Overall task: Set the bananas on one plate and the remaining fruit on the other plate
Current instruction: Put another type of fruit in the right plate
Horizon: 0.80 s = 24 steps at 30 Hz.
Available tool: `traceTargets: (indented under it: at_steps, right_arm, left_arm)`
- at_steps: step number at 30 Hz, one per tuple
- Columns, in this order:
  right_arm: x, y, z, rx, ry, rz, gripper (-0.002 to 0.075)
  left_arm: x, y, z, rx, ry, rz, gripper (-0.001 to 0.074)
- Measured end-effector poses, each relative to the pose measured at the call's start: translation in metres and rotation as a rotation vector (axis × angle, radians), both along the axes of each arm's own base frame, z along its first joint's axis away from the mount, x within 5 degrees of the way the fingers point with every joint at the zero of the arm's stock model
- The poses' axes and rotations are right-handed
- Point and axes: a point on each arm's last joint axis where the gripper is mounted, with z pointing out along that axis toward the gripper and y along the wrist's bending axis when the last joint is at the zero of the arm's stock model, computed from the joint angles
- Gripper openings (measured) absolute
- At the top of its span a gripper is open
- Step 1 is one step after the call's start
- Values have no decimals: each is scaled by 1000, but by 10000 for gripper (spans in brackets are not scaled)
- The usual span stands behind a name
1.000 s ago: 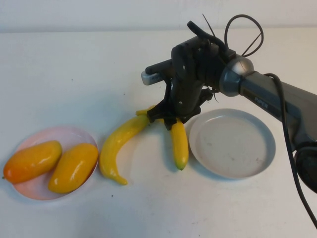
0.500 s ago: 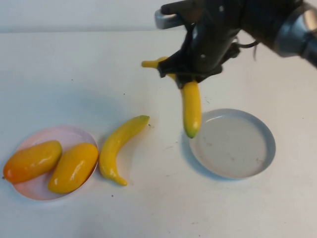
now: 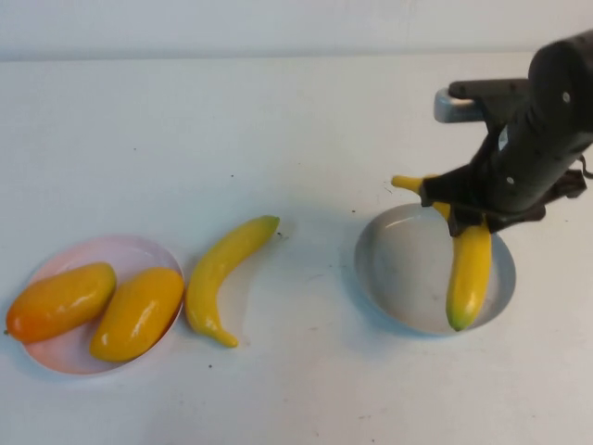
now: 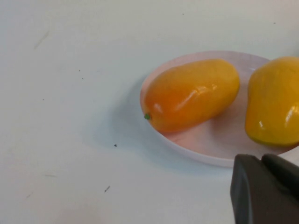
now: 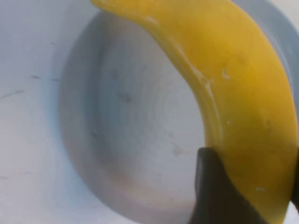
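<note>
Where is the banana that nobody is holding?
In the high view, the loose banana lies on the table left of centre, right beside the pink plate with the mangoes.

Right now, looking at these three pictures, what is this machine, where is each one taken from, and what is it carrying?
It is a robot with two arms, each ending in a gripper. The wide picture comes from a raised camera looking down at the white table; the other two come from cameras on the wrists. The right gripper is shut on a banana, holding it over the grey-blue plate. The right wrist view shows that same banana and plate close up. A second banana lies on the table beside the pink plate, which holds two mangoes. The left gripper shows only as a dark tip near the pink plate, in the left wrist view.
</note>
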Motion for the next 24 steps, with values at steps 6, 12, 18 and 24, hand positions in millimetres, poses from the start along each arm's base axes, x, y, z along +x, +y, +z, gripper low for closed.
traceTargets:
  at_steps: [6,12,18,24]
  right_arm:
    - [7,-10,-21,7,30,-39,282]
    - [12,-7,-41,-12,92,-42,282]
    - [14,-6,-49,-21,112,-43,328]
    - [13,-6,-48,-15,110,-44,413]
  left_arm:
    - [0,0,0,0,0,0,3]
    - [0,0,0,0,0,0,3]
    - [0,0,0,0,0,0,3]
    - [0,0,0,0,0,0,3]
